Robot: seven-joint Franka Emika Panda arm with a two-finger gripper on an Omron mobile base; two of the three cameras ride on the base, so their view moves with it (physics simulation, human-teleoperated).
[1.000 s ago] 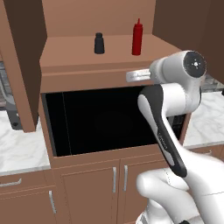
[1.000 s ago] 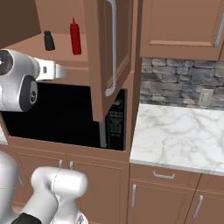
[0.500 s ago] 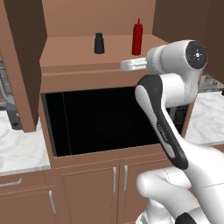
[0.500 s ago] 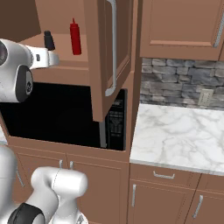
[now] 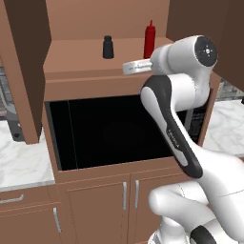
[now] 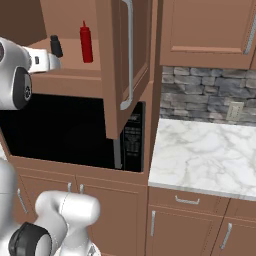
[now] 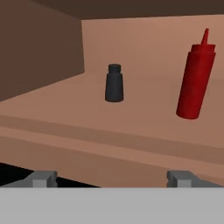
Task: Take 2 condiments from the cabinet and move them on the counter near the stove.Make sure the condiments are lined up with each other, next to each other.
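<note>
Both condiments stand upright on the bare shelf (image 7: 65, 113) of the open cabinet. The squat black shaker (image 7: 114, 83) is to the left, and the taller red squeeze bottle (image 7: 195, 78) stands apart to its right. The left base view shows the shaker (image 5: 108, 47) and the red bottle (image 5: 149, 40) on the same shelf; they appear in the right base view too, shaker (image 6: 56, 46) and red bottle (image 6: 86, 42). My gripper (image 7: 111, 178) is open and empty. It hovers just in front of the shelf's front edge, roughly level with it, facing the shaker. The stove is out of view.
A black microwave (image 5: 109, 128) sits under the shelf. The cabinet's right door (image 6: 125, 60) hangs open beside my arm, and the left door (image 5: 26, 62) is open too. White marble counter (image 6: 200, 155) lies to the right over brown cupboards.
My hand has risen from below the shelf's edge to about shelf level and moved in toward the cabinet. The two bottles have not moved.
</note>
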